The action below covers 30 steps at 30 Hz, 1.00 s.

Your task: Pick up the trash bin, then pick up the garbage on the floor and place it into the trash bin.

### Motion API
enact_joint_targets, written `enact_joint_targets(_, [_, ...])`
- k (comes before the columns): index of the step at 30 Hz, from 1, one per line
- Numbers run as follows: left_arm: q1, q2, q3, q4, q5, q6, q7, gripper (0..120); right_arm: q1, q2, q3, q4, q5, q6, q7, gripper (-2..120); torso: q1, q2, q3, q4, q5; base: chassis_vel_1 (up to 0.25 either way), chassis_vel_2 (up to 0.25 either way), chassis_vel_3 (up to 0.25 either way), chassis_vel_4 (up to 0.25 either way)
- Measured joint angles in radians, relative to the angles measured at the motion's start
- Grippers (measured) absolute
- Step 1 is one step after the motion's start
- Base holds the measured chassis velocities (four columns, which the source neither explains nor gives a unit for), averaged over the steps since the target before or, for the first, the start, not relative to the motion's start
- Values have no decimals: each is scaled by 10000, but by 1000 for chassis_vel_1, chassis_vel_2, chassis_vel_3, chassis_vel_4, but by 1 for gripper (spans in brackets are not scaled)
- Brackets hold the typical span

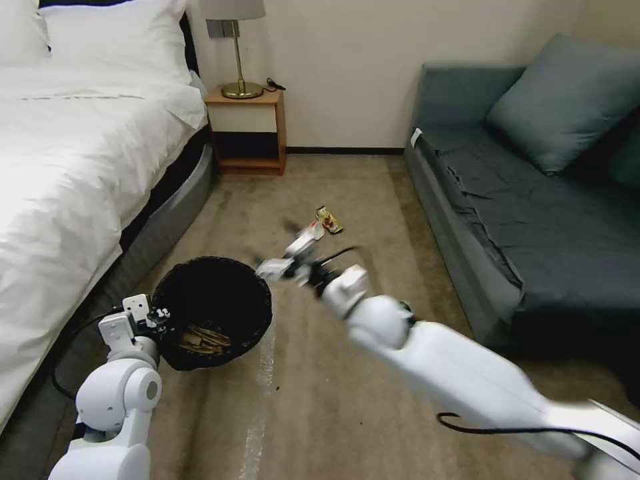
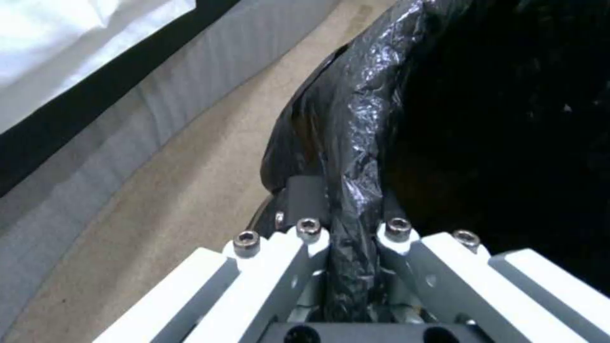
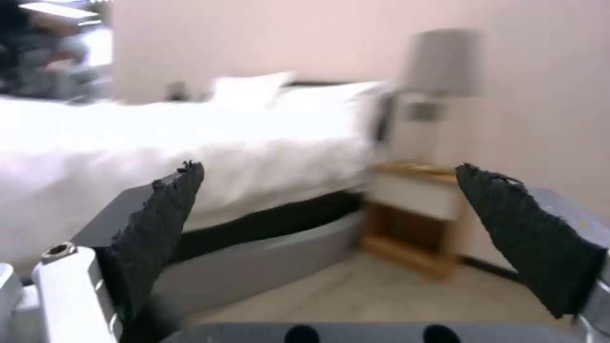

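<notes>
While the left tool (image 2: 346, 228) grips the trash bin (image 1: 213, 310) rim, the right tool (image 3: 343, 228) hovers released beside it.

White bed (image 1: 73, 153), wooden nightstand (image 1: 247, 130), brass lamp (image 1: 239, 47), grey sofa (image 1: 533, 193), beige carpet (image 1: 347, 413)

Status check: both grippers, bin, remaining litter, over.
Left gripper clamped on trash bin rim. Right gripper open, empty, over the carpet. Snack wrapper on floor beyond. Path clear.
</notes>
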State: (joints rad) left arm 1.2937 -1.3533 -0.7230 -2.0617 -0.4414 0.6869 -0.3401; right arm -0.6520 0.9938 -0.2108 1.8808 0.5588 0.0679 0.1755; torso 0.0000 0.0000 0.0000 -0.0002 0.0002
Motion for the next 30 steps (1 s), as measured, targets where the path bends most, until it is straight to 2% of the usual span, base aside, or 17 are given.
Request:
enact_joint_targets(1, [0, -30, -17, 0, 1, -15, 9, 3, -720, -114, 830, 471, -164, -89, 221, 100, 0, 1, -1, -3, 1, 0, 0, 0, 0])
enact_joint_targets(2, [0, -30, -17, 0, 1, -15, 9, 3, -720, -114, 830, 471, -164, -89, 221, 100, 0, 1, -1, -3, 1, 0, 0, 0, 0])
enact_joint_targets(4, [-3, -68, -35, 2, 11, -55, 22, 3, -1923, -187, 1881, 1131, -541, -215, 751, 100, 0, 0, 0, 1, 4, 0, 0, 0, 0])
enact_joint_targets(7, [-2, -99, -77, 8, 18, -106, 51, 3, -4100, -22, 3789, 2446, -1521, -993, 1791, 100, 0, 1, 0, -1, -1, 0, 0, 0, 0])
enact_joint_targets(8, [-2, -99, -77, 8, 18, -106, 51, 3, -4100, -22, 3789, 2446, -1521, -993, 1791, 100, 0, 1, 0, -1, -1, 0, 0, 0, 0])
enact_joint_targets(11, [30, -91, -115, -9, 18, -130, 73, 3, -6009, 506, 5172, 3185, -2927, -1127, 2199, 100, -1, 1, -1, -1, -1, 0, 0, 0, 0])
enact_joint_targets(12, [34, -87, -116, -27, 15, -137, 86, 3, -6776, 932, 5641, 3431, -3481, -1022, 2288, 100, 0, 0, -1, 0, -2, 0, 0, 0, 0])
enact_joint_targets(13, [34, -87, -116, -27, 15, -137, 86, 3, -6776, 932, 5641, 3431, -3481, -1022, 2288, 100, 0, 0, -1, 0, -2, 0, 0, 0, 0])
enact_joint_targets(17, [2, -123, -107, -59, 9, -155, 101, 3, -8508, 2223, 6039, 3976, -4678, -757, 2403, 100, -1, 1, -1, 0, -3, 0, 0, 0, 0])
enact_joint_targets(25, [9, -143, -106, -76, 4, -161, 108, 3, -9042, 2677, 5976, 4015, -5056, -532, 2344, 100, -1, 1, -2, -1, -3, 0, 0, 0, 0])
enact_joint_targets(30, [71, -139, -135, -158, -22, -192, 123, 3, -9366, 3149, 5776, 3759, -5488, 55, 2018, 100, 0, 1, -1, 3, -4, 0, 0, 0, 0])
